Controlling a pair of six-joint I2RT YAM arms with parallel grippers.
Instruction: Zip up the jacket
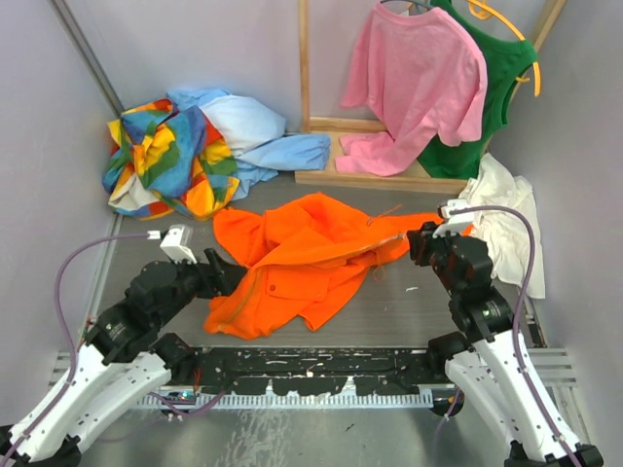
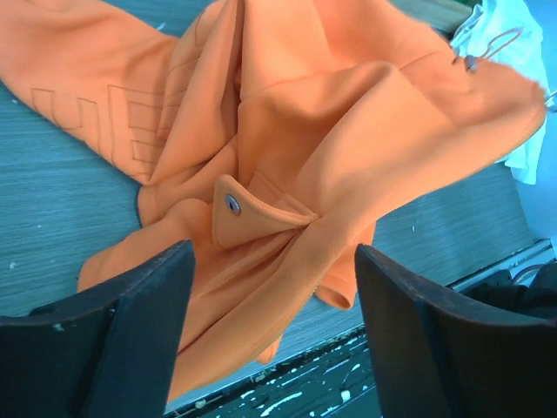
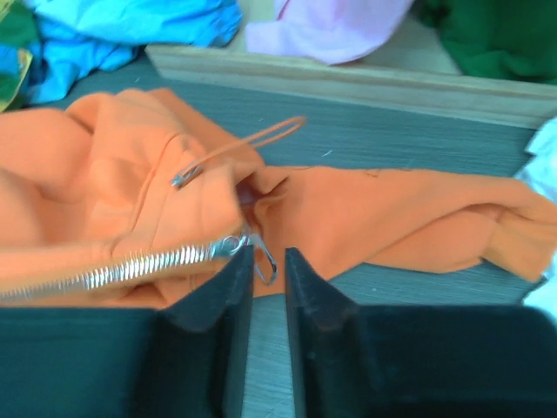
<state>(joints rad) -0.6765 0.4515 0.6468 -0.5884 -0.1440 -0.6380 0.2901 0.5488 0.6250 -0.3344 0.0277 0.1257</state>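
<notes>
The orange jacket [image 1: 302,258] lies crumpled in the middle of the table. My left gripper [image 1: 229,272] is open at its near left edge; in the left wrist view [image 2: 274,252] the jacket [image 2: 305,131] with a snap button [image 2: 232,205] lies between and beyond the wide-apart fingers. My right gripper [image 1: 417,243] is at the jacket's right side. In the right wrist view [image 3: 269,254] the jaws stand a narrow gap apart, and the metal zipper pull [image 3: 265,261] hangs in that gap against the left finger. Silver zipper teeth [image 3: 130,268] run left across the jacket [image 3: 104,174].
A multicoloured garment [image 1: 165,156] and light blue clothes [image 1: 258,136] are piled at the back left. A pink shirt [image 1: 414,78] and a green one [image 1: 496,88] hang over a wooden rack base [image 1: 370,178]. A white cloth [image 1: 506,224] lies at the right wall.
</notes>
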